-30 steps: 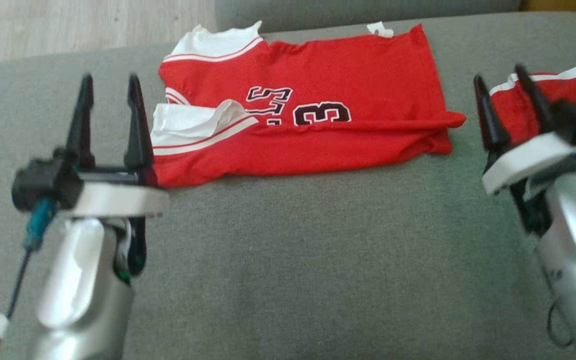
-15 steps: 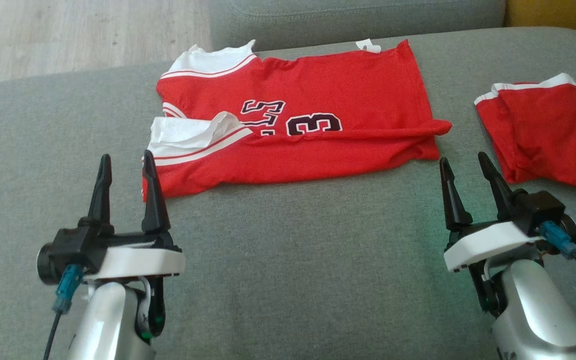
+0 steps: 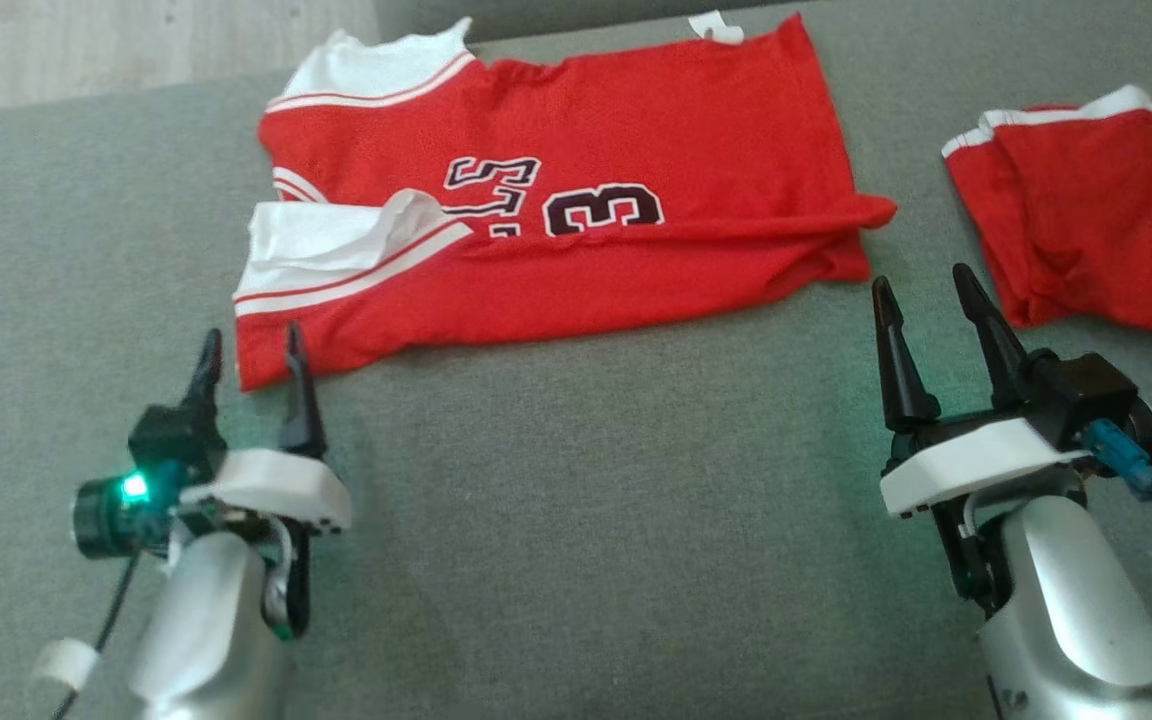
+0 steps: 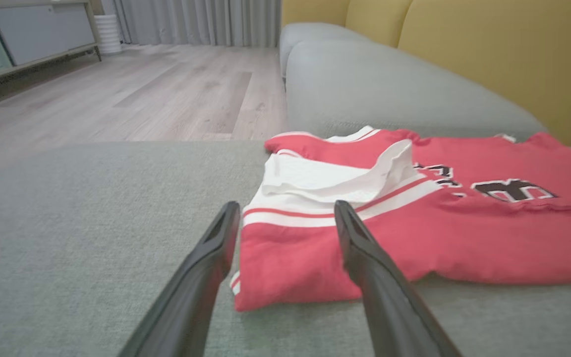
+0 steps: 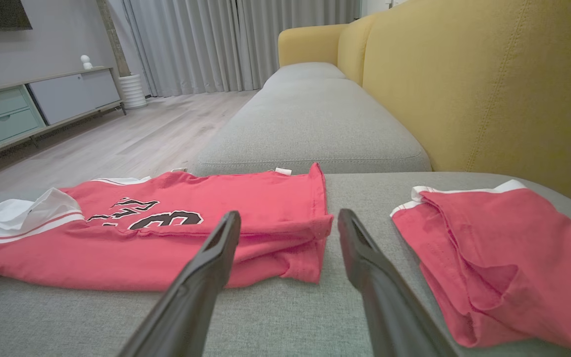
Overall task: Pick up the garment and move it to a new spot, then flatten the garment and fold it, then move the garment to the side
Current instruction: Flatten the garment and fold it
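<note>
- The red jersey [image 3: 556, 230] lies on the grey cushion [image 3: 576, 520], already folded once lengthwise.
- Both tools are spread and empty: the left gripper [image 3: 251, 335] just beside its near shoulder corner, the right gripper [image 3: 921, 278] near the hem corner.
- I judge folding is in hand; next, both must pinch these corners.
- A second red piece [image 3: 1086, 230] lies apart; the clothes are in no container.

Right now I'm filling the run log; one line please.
jersey: folded on sofa | left gripper: open, near corner | right gripper: open, empty
</note>
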Available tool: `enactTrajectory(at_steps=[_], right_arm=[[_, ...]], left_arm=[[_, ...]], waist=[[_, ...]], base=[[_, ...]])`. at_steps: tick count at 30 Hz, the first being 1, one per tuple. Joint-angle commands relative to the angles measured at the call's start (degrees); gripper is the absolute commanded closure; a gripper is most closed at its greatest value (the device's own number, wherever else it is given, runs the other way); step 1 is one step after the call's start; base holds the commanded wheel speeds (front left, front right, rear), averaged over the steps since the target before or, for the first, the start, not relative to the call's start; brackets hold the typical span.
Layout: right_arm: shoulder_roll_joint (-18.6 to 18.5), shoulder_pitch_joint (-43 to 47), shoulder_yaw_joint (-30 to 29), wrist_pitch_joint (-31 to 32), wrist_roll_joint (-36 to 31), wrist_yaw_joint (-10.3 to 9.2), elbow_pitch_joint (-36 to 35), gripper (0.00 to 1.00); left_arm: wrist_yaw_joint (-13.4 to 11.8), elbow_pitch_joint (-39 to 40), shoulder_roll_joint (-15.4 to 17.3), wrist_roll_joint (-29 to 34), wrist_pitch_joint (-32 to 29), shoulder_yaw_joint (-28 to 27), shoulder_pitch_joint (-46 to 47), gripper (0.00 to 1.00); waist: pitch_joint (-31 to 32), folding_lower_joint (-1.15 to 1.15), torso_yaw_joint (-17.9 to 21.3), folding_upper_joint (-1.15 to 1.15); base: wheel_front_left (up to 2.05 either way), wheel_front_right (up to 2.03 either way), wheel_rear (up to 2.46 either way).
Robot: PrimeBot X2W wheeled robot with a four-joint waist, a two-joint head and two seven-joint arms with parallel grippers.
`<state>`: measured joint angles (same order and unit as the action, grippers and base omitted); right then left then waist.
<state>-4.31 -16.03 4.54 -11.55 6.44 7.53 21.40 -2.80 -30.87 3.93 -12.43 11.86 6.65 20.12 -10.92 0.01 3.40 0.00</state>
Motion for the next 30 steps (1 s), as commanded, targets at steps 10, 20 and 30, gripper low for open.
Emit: enactTrajectory(at_steps=[10,20,30], right_arm=[[0.94,-2.76,2.12,0.20,-0.08,-0.04,-3.77,0.00],[1.17,-3.61,2.47,0.66,0.04,-0.04,-4.19,0.00],[1.04,-5.94,-0.55,7.37,-1.56,-0.04,0.58,0.00]], left_arm=[[-2.27,-14.58,4.53,0.18,-4.65,-3.32,9.79,0.00],[1.29,-22.00,4.97,-1.04,-11.19,-1.49,13.12,1.00],[2.11,-14.50,3.26,-0.84,0.90,-0.43,14.88,1.00]], waist=[[-3.43,-0.01,3.01,0.00],[-3.69,-0.01,3.04,0.00],[-2.46,-0.01,-0.38,0.00]], base=[[0.00,0.00,0.00],[0.00,0.00,0.00],[0.00,0.00,0.00]])
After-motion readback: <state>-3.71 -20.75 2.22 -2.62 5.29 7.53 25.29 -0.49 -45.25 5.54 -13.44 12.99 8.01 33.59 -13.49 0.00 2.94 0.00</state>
